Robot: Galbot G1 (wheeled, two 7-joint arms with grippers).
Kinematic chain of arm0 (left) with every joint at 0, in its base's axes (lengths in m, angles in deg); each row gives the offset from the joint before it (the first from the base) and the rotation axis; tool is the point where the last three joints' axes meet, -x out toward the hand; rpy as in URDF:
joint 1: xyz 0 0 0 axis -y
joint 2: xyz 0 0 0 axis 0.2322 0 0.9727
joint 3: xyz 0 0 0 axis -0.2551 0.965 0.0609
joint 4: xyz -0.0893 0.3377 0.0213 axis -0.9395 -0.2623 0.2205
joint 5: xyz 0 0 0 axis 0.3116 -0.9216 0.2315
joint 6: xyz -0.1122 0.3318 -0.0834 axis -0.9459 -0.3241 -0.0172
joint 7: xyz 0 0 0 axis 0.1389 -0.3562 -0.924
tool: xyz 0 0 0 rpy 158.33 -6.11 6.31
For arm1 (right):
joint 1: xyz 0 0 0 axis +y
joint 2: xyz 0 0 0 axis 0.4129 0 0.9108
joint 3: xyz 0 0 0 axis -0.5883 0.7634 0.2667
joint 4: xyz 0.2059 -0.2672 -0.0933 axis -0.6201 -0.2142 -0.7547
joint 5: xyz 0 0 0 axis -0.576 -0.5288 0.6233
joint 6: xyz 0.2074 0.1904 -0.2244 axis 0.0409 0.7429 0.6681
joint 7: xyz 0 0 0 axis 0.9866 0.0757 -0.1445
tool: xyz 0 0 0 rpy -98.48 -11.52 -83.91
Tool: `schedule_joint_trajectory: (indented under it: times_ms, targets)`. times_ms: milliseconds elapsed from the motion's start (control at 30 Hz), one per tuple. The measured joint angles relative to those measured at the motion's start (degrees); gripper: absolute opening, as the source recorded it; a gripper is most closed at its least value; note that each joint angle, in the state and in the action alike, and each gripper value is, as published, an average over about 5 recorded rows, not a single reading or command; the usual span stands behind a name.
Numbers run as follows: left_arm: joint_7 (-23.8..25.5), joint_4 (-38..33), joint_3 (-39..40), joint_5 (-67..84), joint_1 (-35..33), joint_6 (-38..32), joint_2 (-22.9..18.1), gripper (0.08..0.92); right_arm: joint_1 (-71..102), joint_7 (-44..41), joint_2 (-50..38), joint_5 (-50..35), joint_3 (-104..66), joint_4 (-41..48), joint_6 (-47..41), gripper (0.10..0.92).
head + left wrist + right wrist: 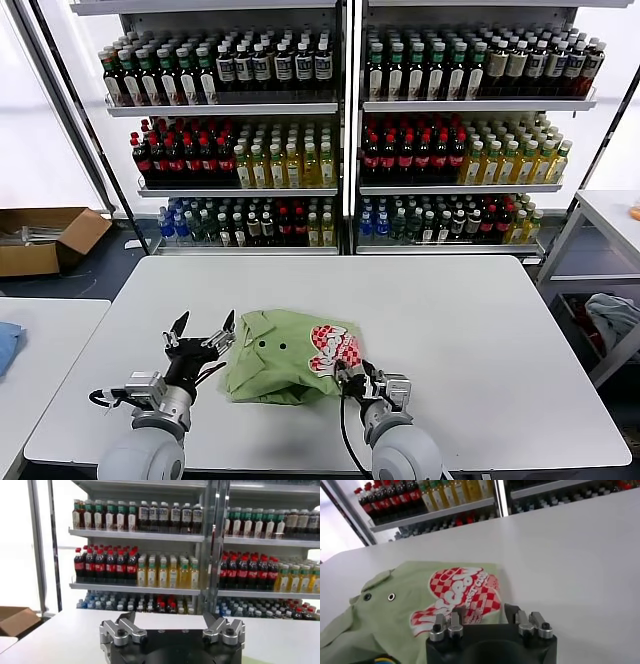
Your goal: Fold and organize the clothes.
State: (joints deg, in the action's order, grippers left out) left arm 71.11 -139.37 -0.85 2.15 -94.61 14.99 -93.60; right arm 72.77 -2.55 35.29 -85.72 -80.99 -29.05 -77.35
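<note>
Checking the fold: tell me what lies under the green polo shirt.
The polo shirt lies folded on the white table. Only tabletop shows around it; anything beneath the fabric is covered, so unseen.

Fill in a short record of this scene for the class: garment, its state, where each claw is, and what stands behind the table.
garment: light green polo shirt with a red-and-white logo
state: folded into a compact bundle, collar and dark buttons showing
surface: white table, near its front edge
left claw: open, raised just left of the shirt, holding nothing
right claw: open, at the shirt's front right edge by the logo
background: shelves of bottled drinks
</note>
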Motion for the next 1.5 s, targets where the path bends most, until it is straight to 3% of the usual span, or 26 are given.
schedule_joint_trajectory:
  times_ms: [200, 567, 667, 1300, 1500]
  targets:
    - [-0.1, 0.4, -0.1, 0.5, 0.3, 0.2, 0.0, 0.823, 0.2, -0.3, -0.4, -0.2, -0.4, 0.8, 0.1, 0.472]
    - [-0.3, 0.8, 0.1, 0.6, 0.5, 0.3, -0.5, 0.823, -0.2, -0.9, -1.7, 0.2, -0.6, 0.6, 0.0, 0.157]
    - [-0.3, 0.8, 0.0, 0.7, 0.3, 0.3, -0.5, 0.823, -0.1, -1.0, -1.8, 0.4, -0.7, 0.6, 0.0, 0.110]
    - [-0.3, 0.7, 1.3, 0.4, -0.5, -0.1, -1.2, 0.823, 2.3, -2.3, -5.2, 1.2, -4.9, -1.2, 0.9, 0.106]
    - [-0.3, 0.3, 1.9, 0.0, -0.5, 0.1, -1.2, 0.823, 2.4, -5.9, -5.4, 5.0, -4.8, -3.1, 2.6, 0.126]
